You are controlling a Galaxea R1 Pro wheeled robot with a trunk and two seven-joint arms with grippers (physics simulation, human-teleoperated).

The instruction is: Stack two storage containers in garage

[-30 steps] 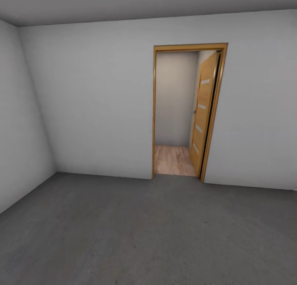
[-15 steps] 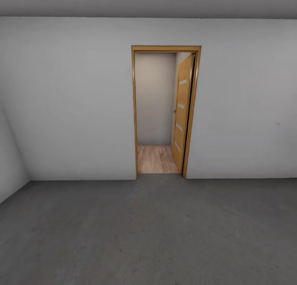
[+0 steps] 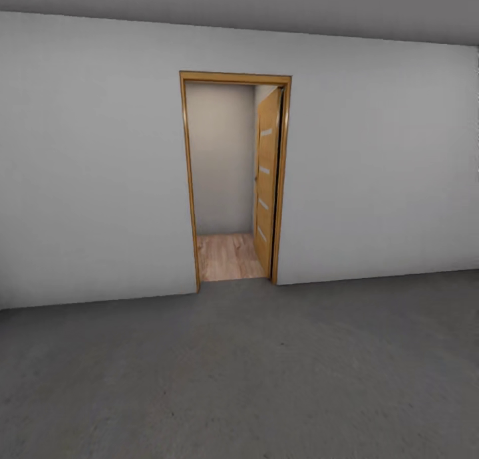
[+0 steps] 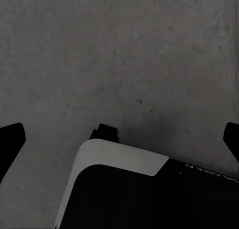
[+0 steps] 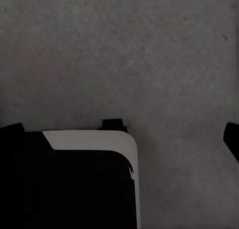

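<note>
While robot stands in garage, head view faces open tan door (image 3: 267, 183) in white wall (image 3: 93, 166), wood-plank floor (image 3: 227, 255) beyond doorway. Left gripper (image 4: 119, 139) and right gripper (image 5: 119, 134) hang spread, empty, over grey concrete floor (image 3: 266, 379), robot base (image 4: 124, 189) beneath. Storage containers nowhere near either gripper; likely beyond doorway, straight ahead. Neither arm nearer; axis untellable.

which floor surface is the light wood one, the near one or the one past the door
The floor past the doorway is light wood planks, seen through the frame beside the open tan door. The near floor is mottled grey concrete.
</note>
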